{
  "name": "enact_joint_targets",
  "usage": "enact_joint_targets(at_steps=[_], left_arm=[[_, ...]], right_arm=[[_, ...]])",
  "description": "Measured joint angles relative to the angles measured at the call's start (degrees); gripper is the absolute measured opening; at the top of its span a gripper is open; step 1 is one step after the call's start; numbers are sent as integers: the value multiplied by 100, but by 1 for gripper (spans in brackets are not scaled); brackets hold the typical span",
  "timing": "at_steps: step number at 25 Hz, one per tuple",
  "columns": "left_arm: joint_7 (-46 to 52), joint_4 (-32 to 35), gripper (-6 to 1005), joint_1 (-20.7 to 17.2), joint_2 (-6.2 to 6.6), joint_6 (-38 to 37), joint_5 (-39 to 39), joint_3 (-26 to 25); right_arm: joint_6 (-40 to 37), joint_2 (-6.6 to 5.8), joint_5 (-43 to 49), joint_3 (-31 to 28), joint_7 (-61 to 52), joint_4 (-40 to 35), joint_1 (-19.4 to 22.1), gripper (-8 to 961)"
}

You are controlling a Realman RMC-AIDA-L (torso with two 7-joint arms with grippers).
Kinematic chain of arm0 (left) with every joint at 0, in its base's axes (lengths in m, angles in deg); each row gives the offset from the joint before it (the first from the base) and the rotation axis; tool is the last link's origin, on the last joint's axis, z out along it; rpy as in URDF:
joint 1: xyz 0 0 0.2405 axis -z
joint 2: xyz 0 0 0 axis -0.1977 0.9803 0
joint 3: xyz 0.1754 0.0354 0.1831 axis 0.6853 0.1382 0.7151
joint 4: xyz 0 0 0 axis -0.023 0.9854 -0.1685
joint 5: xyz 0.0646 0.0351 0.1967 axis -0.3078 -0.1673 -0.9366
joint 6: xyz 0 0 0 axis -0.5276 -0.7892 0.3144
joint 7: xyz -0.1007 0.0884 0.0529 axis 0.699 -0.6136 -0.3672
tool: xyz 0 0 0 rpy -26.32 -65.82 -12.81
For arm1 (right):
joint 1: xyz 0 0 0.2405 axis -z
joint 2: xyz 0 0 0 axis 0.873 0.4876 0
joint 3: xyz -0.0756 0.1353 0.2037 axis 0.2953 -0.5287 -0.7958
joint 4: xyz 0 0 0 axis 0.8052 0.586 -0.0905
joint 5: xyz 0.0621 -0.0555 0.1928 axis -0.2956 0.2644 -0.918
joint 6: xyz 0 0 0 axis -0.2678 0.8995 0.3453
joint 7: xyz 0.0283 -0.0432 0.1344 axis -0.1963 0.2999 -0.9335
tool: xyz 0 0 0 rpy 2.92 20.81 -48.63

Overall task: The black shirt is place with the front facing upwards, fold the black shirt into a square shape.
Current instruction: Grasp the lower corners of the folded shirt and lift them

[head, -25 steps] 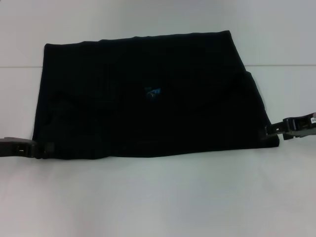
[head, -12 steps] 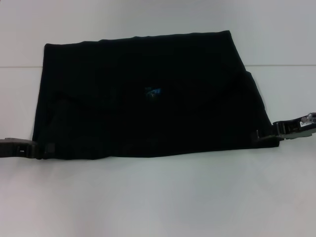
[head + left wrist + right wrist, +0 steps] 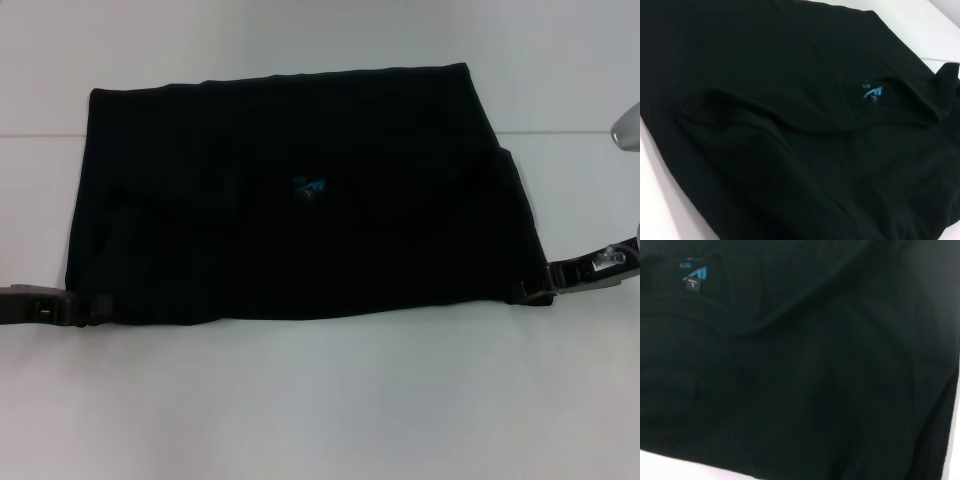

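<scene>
1. Lying flat on the white surface (image 3: 320,400), the black shirt (image 3: 300,190) is seen in the head view as a wide, roughly rectangular folded shape, its far edge running across the back and its near edge toward the robot.
2. A small blue neck label (image 3: 309,187) is shown near the middle of the cloth; it is also picked up in the left wrist view (image 3: 872,92) and the right wrist view (image 3: 694,274).
3. The left claw (image 3: 85,305) is placed low at the near left corner of the shirt, touching its edge; whether it is gripping the cloth cannot be told, as dark fingers merge with dark fabric.
4. The right claw (image 3: 535,290) is placed at the near right corner, its tip against the hem; its grip likewise cannot be told.
5. A slight step is visible along the right edge of the shirt, where a folded layer sits wider than the one behind it.
6. Soft creases are seen across the fabric in both wrist views, which are almost filled by the shirt (image 3: 790,150) (image 3: 815,380).
</scene>
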Motion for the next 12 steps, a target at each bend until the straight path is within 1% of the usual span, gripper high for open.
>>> enact_joint_targets(at_steps=[8, 12], left_arm=[[-6, 0, 36, -1, -15, -24, 0, 15], [-5, 0, 37, -1, -14, -77, 0, 20]], right_arm=[[-150, -5, -9, -12, 20, -39, 24, 391], [-258, -35, -28, -40, 36, -63, 39, 231]])
